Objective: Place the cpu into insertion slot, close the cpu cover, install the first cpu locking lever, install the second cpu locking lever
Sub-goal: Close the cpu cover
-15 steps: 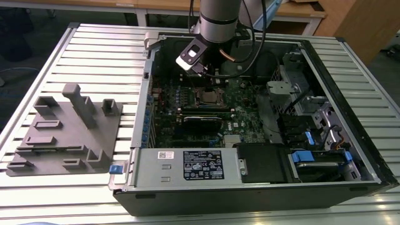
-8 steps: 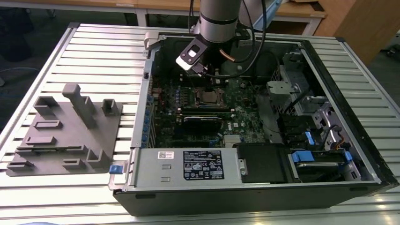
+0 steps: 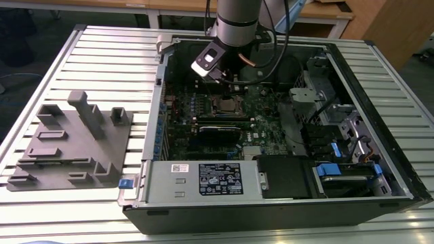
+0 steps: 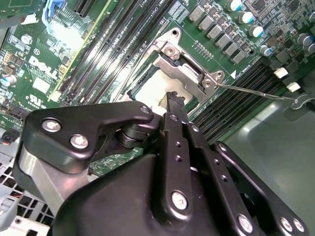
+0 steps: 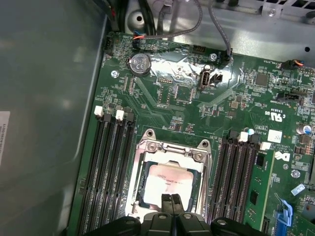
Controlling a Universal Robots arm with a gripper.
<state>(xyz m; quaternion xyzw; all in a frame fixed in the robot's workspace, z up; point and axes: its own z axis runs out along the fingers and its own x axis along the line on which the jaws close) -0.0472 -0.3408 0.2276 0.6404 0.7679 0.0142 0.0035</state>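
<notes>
The cpu (image 5: 166, 179) lies flat in the insertion slot (image 5: 140, 189) on the green motherboard, its pale metal top showing through the cut-out of the cpu cover (image 5: 170, 150). The cover's metal frame lies down around the chip. My gripper (image 5: 172, 199) hovers at the socket's edge with its two narrow fingertips pressed together and nothing between them. In the second wrist view the gripper (image 4: 174, 98) stands over the cpu (image 4: 147, 91) and the cpu cover (image 4: 183, 64). A thin wire locking lever (image 4: 251, 91) reaches from the cover's corner out over the memory slots. In the exterior view the gripper (image 3: 229, 94) hangs just above the socket (image 3: 227, 105).
Long black memory slots (image 5: 110, 162) flank the socket on both sides. Cables (image 5: 197, 19) run along the case wall beyond the board. The open computer case (image 3: 271, 201) lies on a slatted table, with a grey fixture (image 3: 71, 145) on the exterior view's left.
</notes>
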